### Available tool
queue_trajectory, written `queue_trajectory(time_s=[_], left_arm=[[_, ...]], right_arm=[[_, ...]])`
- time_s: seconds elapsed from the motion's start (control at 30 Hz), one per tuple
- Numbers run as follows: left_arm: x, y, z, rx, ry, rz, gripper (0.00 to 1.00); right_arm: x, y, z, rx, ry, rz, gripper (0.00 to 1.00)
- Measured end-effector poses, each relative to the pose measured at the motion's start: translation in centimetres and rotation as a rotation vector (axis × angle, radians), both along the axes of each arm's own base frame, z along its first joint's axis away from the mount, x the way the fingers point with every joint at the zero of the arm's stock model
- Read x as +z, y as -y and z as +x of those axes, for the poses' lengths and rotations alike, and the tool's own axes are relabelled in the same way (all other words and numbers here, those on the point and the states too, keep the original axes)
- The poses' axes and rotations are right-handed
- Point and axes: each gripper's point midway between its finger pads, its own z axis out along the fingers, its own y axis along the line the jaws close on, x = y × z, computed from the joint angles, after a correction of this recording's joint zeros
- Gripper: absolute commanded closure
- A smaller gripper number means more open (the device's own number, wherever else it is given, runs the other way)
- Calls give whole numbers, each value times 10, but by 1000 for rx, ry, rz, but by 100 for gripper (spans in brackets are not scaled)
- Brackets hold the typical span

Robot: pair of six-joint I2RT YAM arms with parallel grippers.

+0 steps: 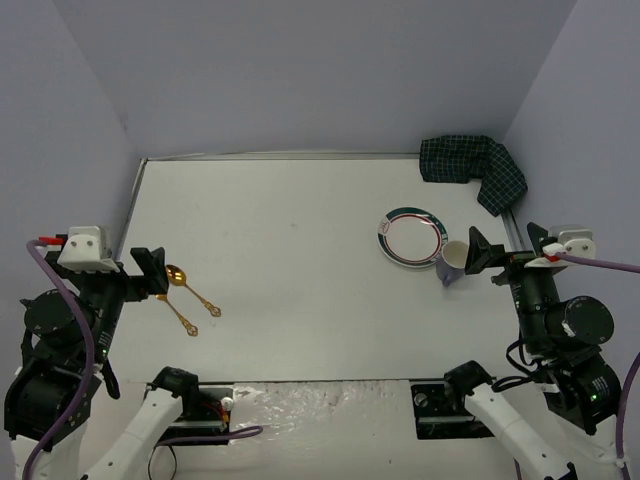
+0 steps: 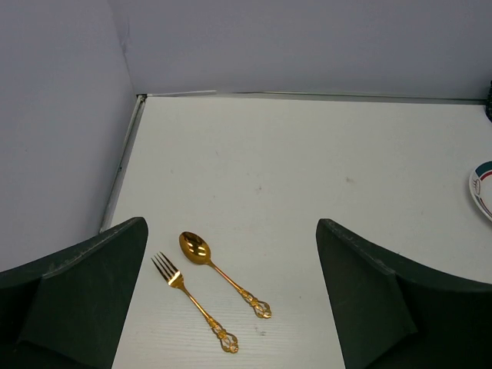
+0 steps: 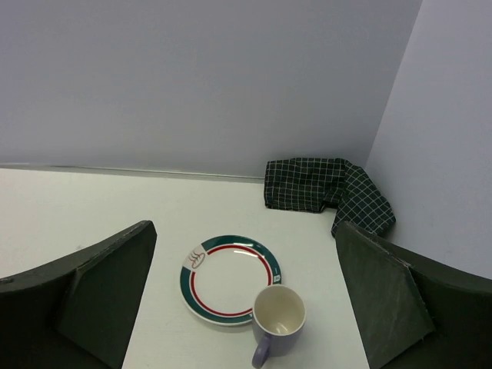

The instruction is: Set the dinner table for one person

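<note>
The white dinner table (image 1: 300,220) bears a gold spoon (image 1: 196,292) and a gold fork (image 1: 182,319) at the left, side by side. My left gripper (image 1: 155,272) hovers open and empty high above the table; in the left wrist view (image 2: 231,231) the spoon (image 2: 223,280) and fork (image 2: 194,301) lie between the jaws. At the right a green-and-red-rimmed plate (image 1: 411,237) lies flat with a lavender mug (image 1: 452,262) upright against its near right edge. My right gripper (image 1: 478,252) is open and empty just right of the mug; the plate (image 3: 223,273) and mug (image 3: 278,319) show in the right wrist view.
A dark green checked cloth (image 1: 470,165) lies crumpled in the far right corner, also in the right wrist view (image 3: 323,188). Grey walls enclose the table on the left, back and right. Thin metal rails (image 1: 134,215) run along the table edges.
</note>
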Motion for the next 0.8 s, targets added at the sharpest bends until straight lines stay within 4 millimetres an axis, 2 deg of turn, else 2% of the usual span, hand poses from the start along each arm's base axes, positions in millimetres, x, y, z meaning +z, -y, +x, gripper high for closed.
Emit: queue_trajectory(time_s=[0.23, 0.33, 0.47, 0.57, 0.7, 0.77, 0.8], left_arm=[[-3, 1, 2, 1, -6, -3, 6], [-9, 2, 5, 1, -19, -9, 3], [-26, 6, 14, -4, -60, -9, 3], [-38, 11, 23, -15, -81, -8, 3], [-69, 15, 35, -22, -142, 6, 3], [-84, 17, 39, -24, -175, 15, 3], [-90, 18, 42, -25, -185, 17, 3]], right_arm=[[-6, 0, 11, -32, -38, 19, 0], [-9, -5, 28, -49, -83, 29, 0], [-20, -20, 63, -64, -158, 32, 0], [-35, -30, 99, -114, -231, 42, 0], [-46, -38, 164, -202, -287, 56, 0], [-63, -28, 198, -258, -330, 73, 0], [-76, -15, 214, -300, -359, 83, 0]])
